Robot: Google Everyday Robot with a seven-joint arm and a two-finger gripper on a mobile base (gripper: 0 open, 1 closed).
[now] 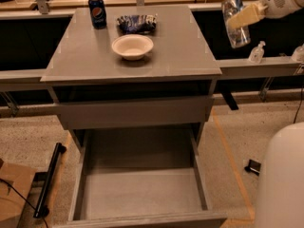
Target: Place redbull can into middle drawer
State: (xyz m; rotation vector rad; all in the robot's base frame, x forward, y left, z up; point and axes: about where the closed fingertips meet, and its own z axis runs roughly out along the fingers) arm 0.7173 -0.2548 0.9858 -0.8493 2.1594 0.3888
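The redbull can [236, 31] is a slim silver can held tilted in the air, to the right of the cabinet top and off its right edge. My gripper [239, 19] is shut on it at the upper right, its yellowish fingers [247, 14] clamped across the can's side. The middle drawer [142, 194] is pulled out wide at the bottom of the view, with a bare grey floor and nothing in it. It lies well below and to the left of the can.
On the cabinet top [175, 56] stand a dark blue Pepsi can [97, 11], a white bowl [132, 46] and a blue chip bag [137, 23]. A shut drawer front [133, 112] sits above the open one. A small pump bottle [257, 52] stands on the right ledge. My white body [282, 179] fills the lower right.
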